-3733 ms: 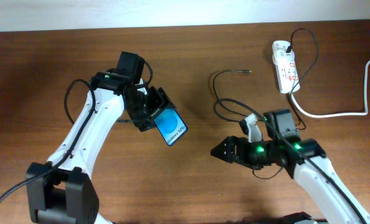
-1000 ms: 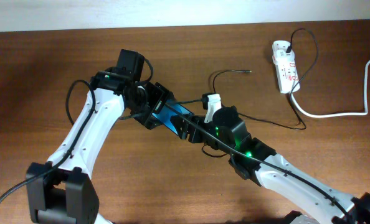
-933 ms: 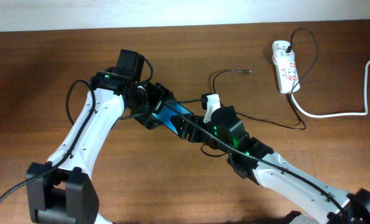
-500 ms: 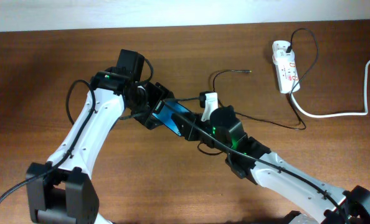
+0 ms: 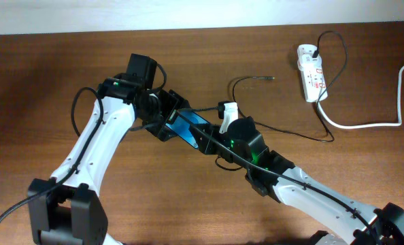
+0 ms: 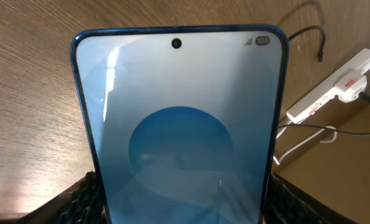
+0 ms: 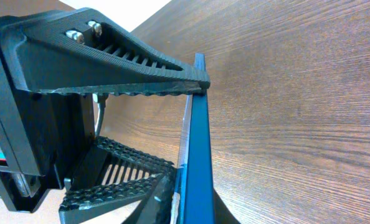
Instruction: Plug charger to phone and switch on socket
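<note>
Left jaws: clamped on the phone (image 6: 179, 124) near its camera end, holding it clear of the table (image 5: 52, 68) with the screen lit.

Right jaws: drawn up at the phone's port end, opposite the left pair. Whether they grip it cannot be told.

Charger (image 5: 264, 77): not held. Its tip lies loose on the table, well apart from the phone, and its plug sits in the socket (image 5: 312, 71).

Judgement: the port end appears to be at the right jaws. Secure that end firmly before any release, keeping the phone level. Then take the cable just behind the tip and align it squarely.
</note>
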Robot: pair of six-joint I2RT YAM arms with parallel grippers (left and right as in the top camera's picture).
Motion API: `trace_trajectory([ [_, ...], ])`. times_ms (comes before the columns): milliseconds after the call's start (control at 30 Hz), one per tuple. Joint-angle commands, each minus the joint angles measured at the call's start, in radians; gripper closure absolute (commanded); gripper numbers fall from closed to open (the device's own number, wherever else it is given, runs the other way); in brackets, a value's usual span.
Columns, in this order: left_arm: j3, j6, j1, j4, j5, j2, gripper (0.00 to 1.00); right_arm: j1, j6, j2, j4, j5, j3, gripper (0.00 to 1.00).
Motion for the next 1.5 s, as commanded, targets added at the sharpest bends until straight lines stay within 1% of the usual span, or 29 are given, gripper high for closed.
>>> trace_trajectory([
  [0,0.023,0.034,-0.001,0.001,-0.006,-0.024,0.53,0.019,-0.020,0.001,0.016,-0.053,0.013,0.89],
  [100,0.023,0.035,-0.001,0.001,-0.005,-0.024,0.52,0.019,-0.020,0.001,0.016,-0.068,0.013,0.94],
  [133,0.023,0.035,-0.001,0.001,-0.005,-0.024,0.50,0.019,-0.020,0.001,0.017,-0.078,0.013,0.96],
  [200,0.023,0.035,-0.001,0.001,-0.006,-0.024,0.46,0.019,-0.020,0.001,0.017,-0.087,0.013,0.96],
  [300,0.023,0.035,-0.001,0.001,-0.006,-0.024,0.44,0.019,-0.010,0.001,0.017,-0.089,0.013,0.96],
  [400,0.023,0.035,-0.001,0.001,-0.005,-0.024,0.35,0.019,0.029,0.001,0.020,-0.089,0.013,0.96],
  [467,0.023,0.036,-0.001,0.001,-0.004,-0.024,0.27,0.019,0.032,0.001,0.019,-0.089,0.013,0.96],
  [500,0.023,0.036,-0.001,0.001,-0.003,-0.024,0.20,0.019,0.032,0.001,0.019,-0.089,0.013,0.96],
  [567,0.023,0.054,0.000,0.002,-0.004,-0.024,0.01,0.019,0.045,0.001,0.019,-0.089,0.013,0.96],
  [667,0.023,0.095,0.000,0.002,-0.005,-0.024,0.01,0.017,0.094,0.001,0.019,-0.077,0.013,0.96],
  [833,0.023,0.159,0.003,0.018,-0.008,-0.035,0.01,0.003,0.124,0.001,0.018,-0.085,0.013,0.96],
  [933,0.023,0.201,0.007,0.024,-0.031,-0.062,0.01,-0.008,0.202,0.001,0.000,-0.085,0.013,0.96],
  [1033,0.023,0.240,0.007,0.023,-0.078,-0.110,0.01,-0.024,0.333,0.001,-0.050,-0.087,0.013,0.96],
  [1100,0.023,0.262,0.007,0.009,-0.111,-0.150,0.01,-0.035,0.389,0.001,-0.052,-0.109,0.013,0.96],
  [1233,0.023,0.262,0.007,-0.035,-0.167,-0.196,0.01,-0.048,0.515,0.001,-0.044,-0.142,0.013,0.96],
  [1467,0.023,0.260,0.007,-0.055,-0.180,-0.211,0.01,-0.047,0.871,0.001,-0.042,-0.130,0.013,0.96],
])
